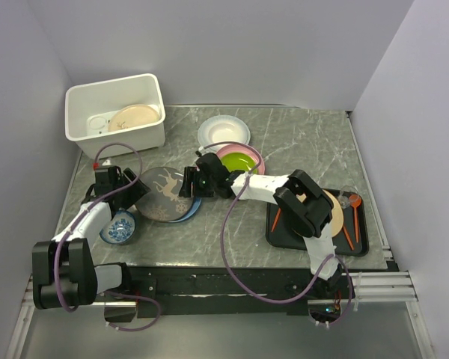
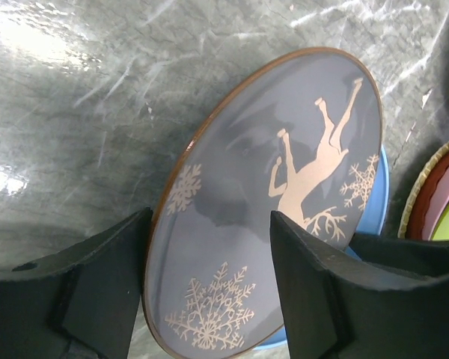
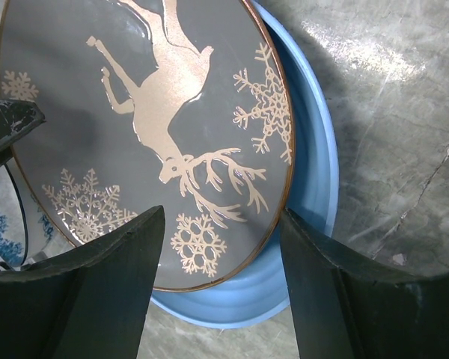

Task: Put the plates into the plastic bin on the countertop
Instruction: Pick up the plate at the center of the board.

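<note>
**Marbled table far from cleared: one plate in the bin, the rest out**

Grey-green, white-veined table [image 1: 299, 134] carries most of the job undone. In the plastic bin [image 1: 120, 142] at the far left corner, only one cream plate [image 1: 135, 117] can be made out for certain, lying on the floor of the tub.

Outside the bin:
- a grey reindeer plate [image 1: 163, 193] resting on a light blue plate [image 1: 191, 210], near the middle-left of the table
- a white plate [image 1: 223, 132] farther back
- a pink-and-green stack [image 1: 239, 161] just in front of the white plate
- a tan plate [image 1: 333, 213] on the black tray [image 1: 359, 239] at the right, partly under the right arm

The small blue-and-white bowl [image 1: 120, 228] sits by the left arm and is not part of the job.

Both arms meet at the reindeer plate. The left jaws stand wide apart with the plate's near edge [image 2: 269, 194] between them. The right jaws are likewise spread over the opposite rim [image 3: 135, 112], with the blue plate [image 3: 314, 187] showing beneath. Neither pair has closed on anything.

My reading is that the task is at an early stage, with one plate done and at least six to go. The reindeer plate looks like the next candidate.
</note>
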Controlling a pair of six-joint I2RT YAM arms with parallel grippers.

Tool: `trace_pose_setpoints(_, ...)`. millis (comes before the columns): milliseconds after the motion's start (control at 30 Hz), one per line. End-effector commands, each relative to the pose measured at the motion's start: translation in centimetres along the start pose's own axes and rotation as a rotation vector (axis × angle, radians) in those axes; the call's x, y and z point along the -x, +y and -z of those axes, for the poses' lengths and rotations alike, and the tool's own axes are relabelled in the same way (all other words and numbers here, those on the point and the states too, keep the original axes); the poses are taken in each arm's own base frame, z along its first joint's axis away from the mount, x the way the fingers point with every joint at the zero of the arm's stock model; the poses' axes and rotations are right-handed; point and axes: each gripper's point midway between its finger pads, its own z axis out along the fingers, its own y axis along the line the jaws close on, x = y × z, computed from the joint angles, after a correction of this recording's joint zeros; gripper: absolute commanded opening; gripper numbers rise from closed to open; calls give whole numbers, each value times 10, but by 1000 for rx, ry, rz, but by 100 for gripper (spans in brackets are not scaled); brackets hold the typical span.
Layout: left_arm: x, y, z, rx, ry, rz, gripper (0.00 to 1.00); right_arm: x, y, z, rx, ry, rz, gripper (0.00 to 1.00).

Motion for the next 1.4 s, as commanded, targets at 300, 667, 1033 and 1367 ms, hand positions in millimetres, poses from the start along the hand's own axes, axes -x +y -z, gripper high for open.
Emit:
trace_pose_setpoints(300, -6, -41, 14, -235, 14, -35, 51, -7, 26, -2, 157, 11, 26, 69)
trace_pose_setpoints(667, 1, -58, 33, -315, -25, -46, 1, -11, 34, 2, 209, 13, 32, 70)
trace_pose_setpoints(1033, 16, -43, 41, -196, -96, -32, 1, -10, 32, 6, 203, -1, 27, 70)
trace_pose_setpoints(1367, 25, -48, 52, -201, -140, -22, 1, -7, 35, 11, 210, -15, 33, 72)
